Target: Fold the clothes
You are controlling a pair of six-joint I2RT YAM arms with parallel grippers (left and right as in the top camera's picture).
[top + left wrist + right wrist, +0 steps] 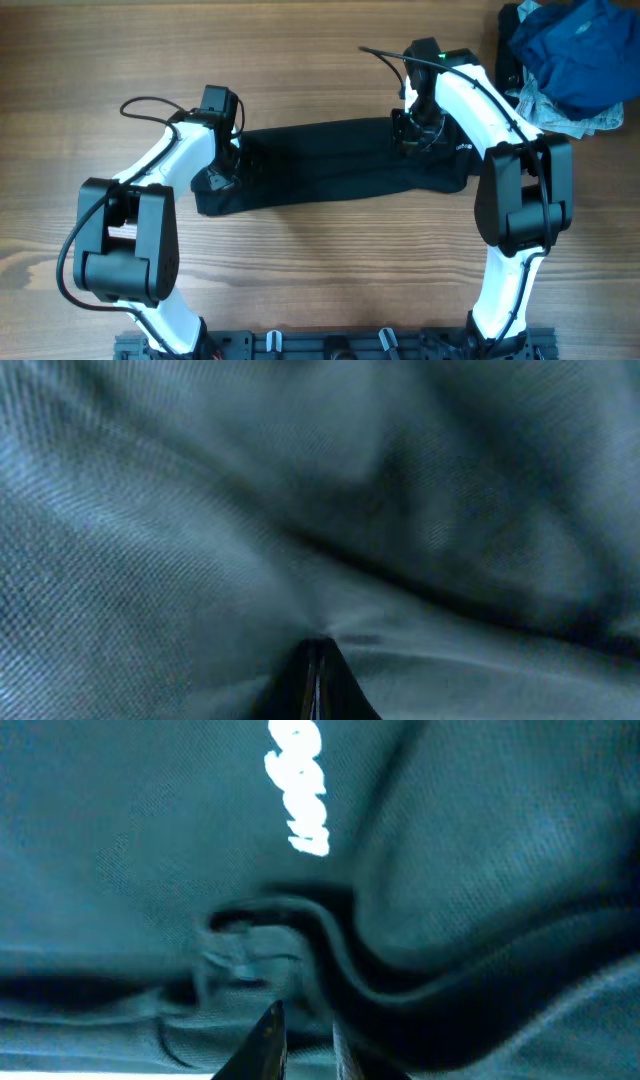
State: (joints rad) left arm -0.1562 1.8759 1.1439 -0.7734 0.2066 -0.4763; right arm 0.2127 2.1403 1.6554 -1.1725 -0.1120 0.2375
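White printed logo (298,790) on the large black soft-fabric garment (330,165), too blurred to read! The garment lies as 1 long band across the wooden bench (320,270), spanning the 2 arms. Left fingers (316,682) are clenched tight on one end, cloth puckering into the tips. Right fingers (262,1042) are part open at a raised fold just below the logo, near the other end.

Looked like a robotics lab bench. Showed a white-and-black left arm (165,165) and right arm (480,100) mounted on a black rail (300,345) at the edge of a wood-grain table (330,260), loose cables (140,102), a black garment (320,165) spread between them, a bright blue garment (580,45) heaped in one corner.
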